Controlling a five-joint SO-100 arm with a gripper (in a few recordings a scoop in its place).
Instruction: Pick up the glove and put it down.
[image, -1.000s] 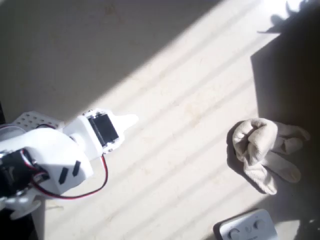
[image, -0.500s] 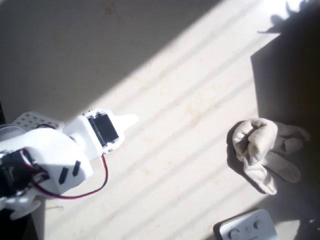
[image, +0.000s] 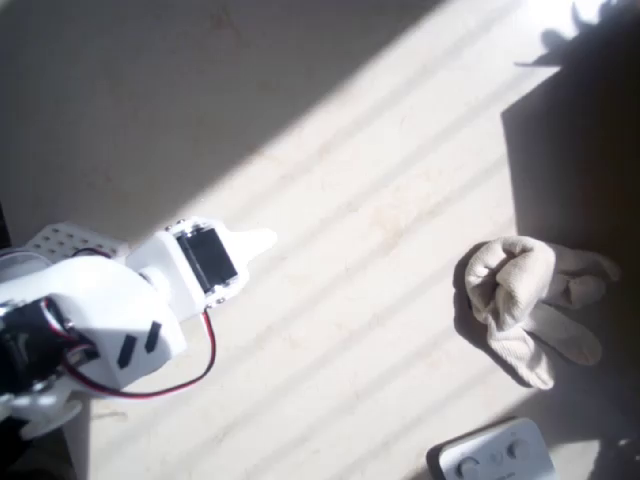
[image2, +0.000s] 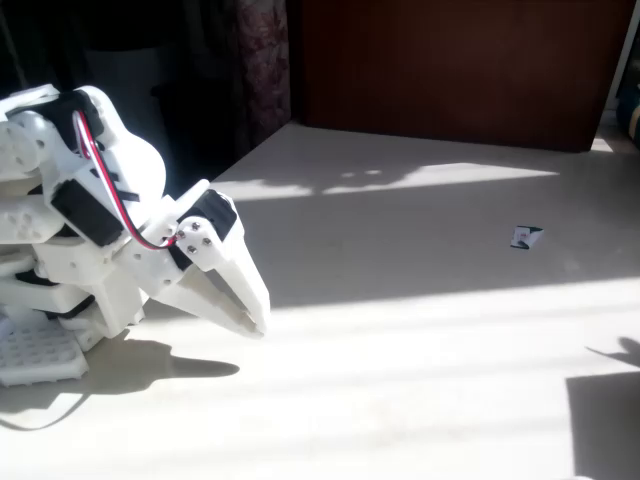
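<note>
Soft cream-white knitted glove (image: 530, 305) is seen crumpled at right, well apart from white end effector (image2: 252, 312), fingers closed. Judged light, limp; best pinched at bunched cuff.

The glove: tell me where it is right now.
In the overhead view the glove lies crumpled at the right side of the table, just above the grey device at the bottom edge and far from the gripper at the left.
</note>
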